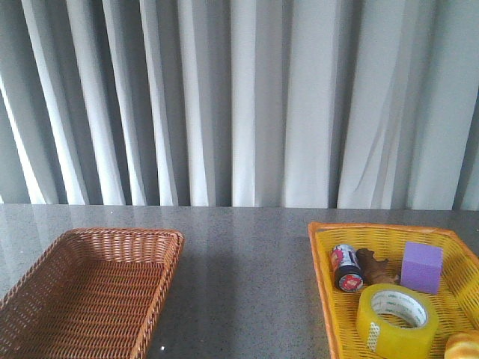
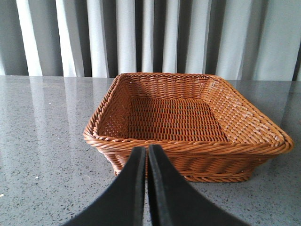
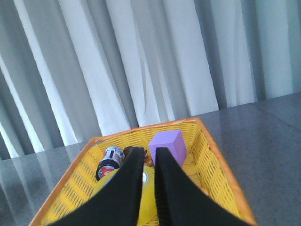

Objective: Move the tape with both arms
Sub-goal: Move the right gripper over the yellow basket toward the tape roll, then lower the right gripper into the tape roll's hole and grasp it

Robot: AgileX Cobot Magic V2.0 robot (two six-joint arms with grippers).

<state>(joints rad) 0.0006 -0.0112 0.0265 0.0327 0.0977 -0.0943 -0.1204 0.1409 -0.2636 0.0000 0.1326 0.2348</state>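
The tape (image 1: 397, 320), a wide translucent yellow roll with a white printed core, lies flat in the near part of the yellow basket (image 1: 322, 273). Neither arm shows in the front view. In the right wrist view my right gripper (image 3: 149, 150) hovers above that basket, its jaws a narrow gap apart with nothing between them; the tape (image 3: 147, 202) shows beneath, mostly hidden by the fingers. My left gripper (image 2: 146, 148) is shut and empty, hanging just before the rim of the brown wicker basket (image 2: 188, 147).
The yellow basket (image 3: 216, 146) also holds a small red-and-white can (image 1: 346, 268), a brown lump (image 1: 374, 267), a purple block (image 1: 422, 266) and an orange-brown item (image 1: 462, 345). The brown wicker basket (image 1: 176, 247) stands at the left. Grey curtains hang behind the table.
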